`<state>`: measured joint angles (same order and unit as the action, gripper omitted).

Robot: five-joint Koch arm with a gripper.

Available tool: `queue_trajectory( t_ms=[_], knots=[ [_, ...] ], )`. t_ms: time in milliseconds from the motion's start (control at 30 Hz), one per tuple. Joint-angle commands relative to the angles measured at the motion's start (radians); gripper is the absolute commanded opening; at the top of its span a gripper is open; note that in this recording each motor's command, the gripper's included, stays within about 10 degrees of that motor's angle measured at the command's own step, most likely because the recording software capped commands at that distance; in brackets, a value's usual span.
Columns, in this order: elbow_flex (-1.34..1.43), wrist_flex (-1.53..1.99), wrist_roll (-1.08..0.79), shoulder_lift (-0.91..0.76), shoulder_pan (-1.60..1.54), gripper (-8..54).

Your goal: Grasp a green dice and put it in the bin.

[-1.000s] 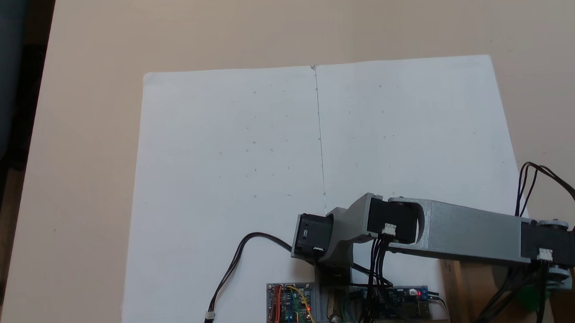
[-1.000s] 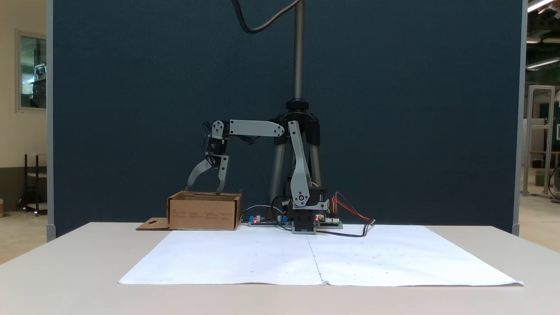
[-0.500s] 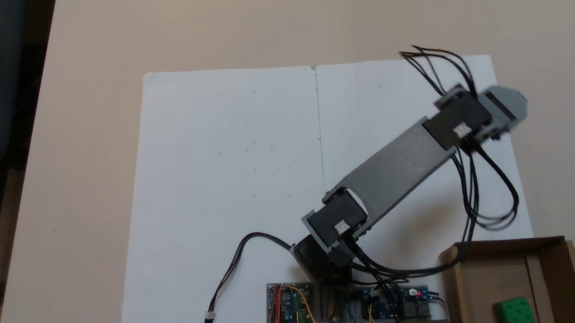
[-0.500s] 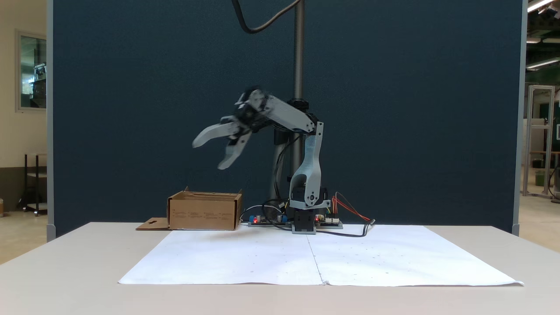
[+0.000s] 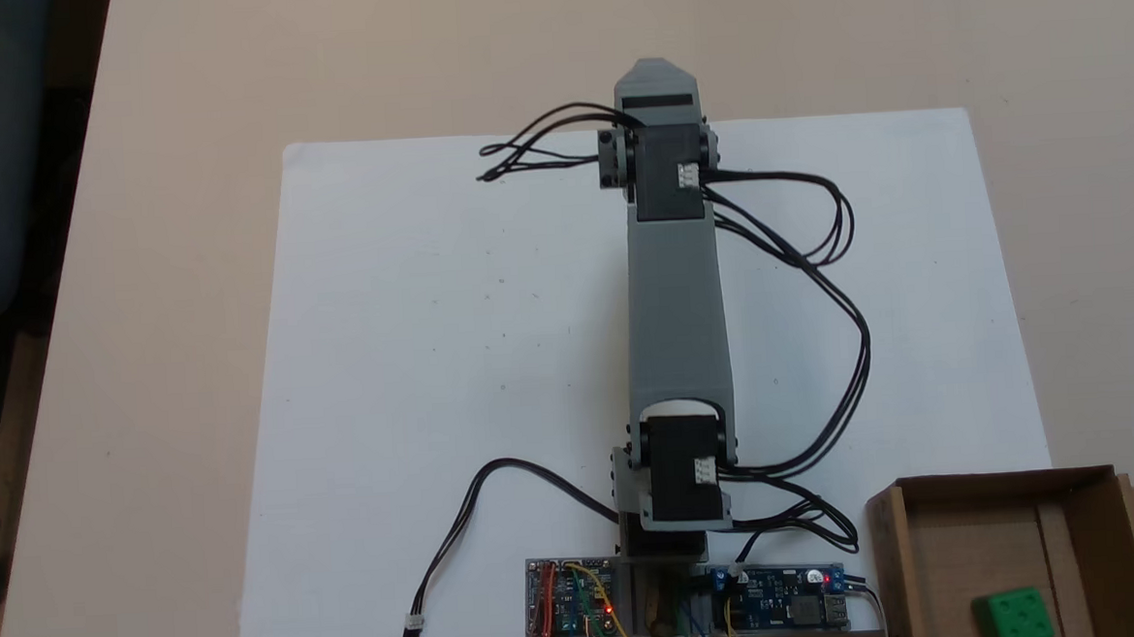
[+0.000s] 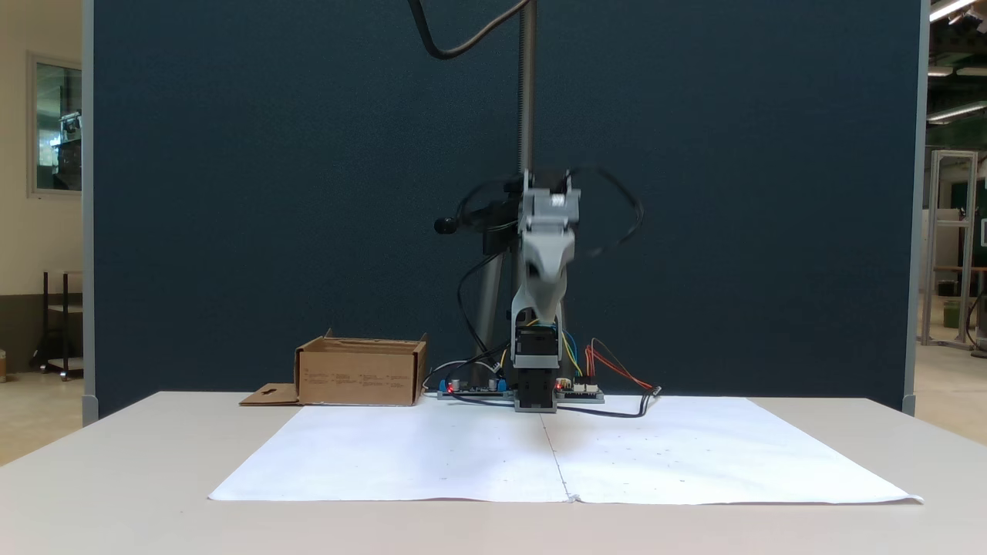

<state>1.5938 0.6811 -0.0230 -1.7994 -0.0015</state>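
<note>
Scanning from the left of the top-down fixed view, you had a matte white paper sheet (image 5: pixel 453 363) on the beige surface (image 5: pixel 177 106), then the grey plastic arm (image 5: pixel 676 322) stretched straight up the middle. Its gripper (image 5: pixel 651 71) showed one tip, so I couldn't tell whether the jaws were apart. Far right, the green dice (image 5: pixel 1012 616), a glossy pipped cube, lay inside the brown cardboard bin (image 5: pixel 964 492). My worry: loose black cables (image 5: pixel 818 286) could have snagged on a swing.
</note>
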Motion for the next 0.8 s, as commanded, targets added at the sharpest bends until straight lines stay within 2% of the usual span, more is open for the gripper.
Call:
queue_trajectory(
  t_ms=[0, 267, 767],
  knots=[
    [0.066, -0.161, 0.054, -0.072, -0.031, 44.0],
    [0.367, -0.477, 0.055, -0.247, -0.012, 44.3],
    [0.896, -1.007, 0.044, -0.462, 0.025, 43.8]
  ],
)
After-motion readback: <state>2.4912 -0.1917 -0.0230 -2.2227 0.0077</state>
